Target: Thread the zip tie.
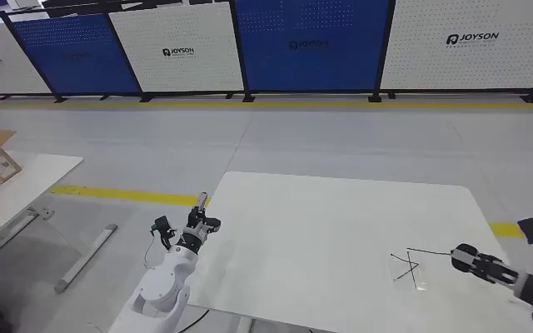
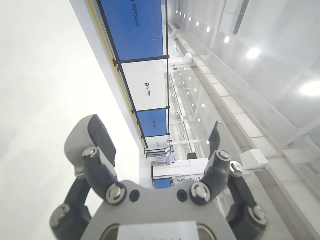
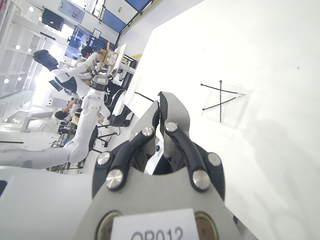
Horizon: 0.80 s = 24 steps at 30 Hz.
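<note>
White table (image 1: 333,225) from above: your left gripper (image 1: 205,215) sits at its left edge, your right gripper (image 1: 458,255) at the right, beside crossed zip ties (image 1: 406,269). Left wrist: jaws wide, empty. Right wrist: jaws pinched, seemingly on one zip tie (image 3: 143,97).

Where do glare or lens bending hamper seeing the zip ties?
Top view: even light, zip ties dark on the white table. Left wrist view: table glares to blank white, ceiling lamps flare. Right wrist view: wide lens bends the table edge; the clear bag barely shows against the white.
</note>
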Available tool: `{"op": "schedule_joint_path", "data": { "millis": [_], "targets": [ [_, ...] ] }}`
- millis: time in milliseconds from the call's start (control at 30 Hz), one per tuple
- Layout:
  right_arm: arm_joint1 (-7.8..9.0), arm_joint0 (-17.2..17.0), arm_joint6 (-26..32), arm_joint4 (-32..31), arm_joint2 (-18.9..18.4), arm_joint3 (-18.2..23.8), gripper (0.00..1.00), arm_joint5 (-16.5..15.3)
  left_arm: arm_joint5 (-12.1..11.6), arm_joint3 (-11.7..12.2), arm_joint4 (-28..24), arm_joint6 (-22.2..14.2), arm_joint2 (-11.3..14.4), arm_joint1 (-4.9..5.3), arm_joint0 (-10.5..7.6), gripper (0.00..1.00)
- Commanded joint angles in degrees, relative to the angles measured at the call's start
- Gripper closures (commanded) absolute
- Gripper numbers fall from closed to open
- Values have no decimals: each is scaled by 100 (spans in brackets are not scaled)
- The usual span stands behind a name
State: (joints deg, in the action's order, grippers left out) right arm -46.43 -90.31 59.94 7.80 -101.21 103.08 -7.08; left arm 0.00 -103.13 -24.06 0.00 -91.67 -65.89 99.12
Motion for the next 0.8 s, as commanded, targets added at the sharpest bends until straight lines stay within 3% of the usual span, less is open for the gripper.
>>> {"op": "schedule_joint_path", "data": {
  "millis": [0,367,500,633,767],
  "targets": [
    [0,-2,-6,-9,7,7,100,9,0,0,0,0,0,0,0,0],
    [-12,-21,-185,-29,28,-2,100,-20,0,0,0,0,0,0,0,0],
    [-87,-216,-666,453,155,-309,100,-731,0,0,0,0,0,0,0,0],
    [-150,-316,-1128,274,445,-543,100,-1217,0,0,0,0,0,0,0,0],
    [-239,-350,-2019,-418,849,-401,100,-1240,0,0,0,0,0,0,0,0]
  ]
}}
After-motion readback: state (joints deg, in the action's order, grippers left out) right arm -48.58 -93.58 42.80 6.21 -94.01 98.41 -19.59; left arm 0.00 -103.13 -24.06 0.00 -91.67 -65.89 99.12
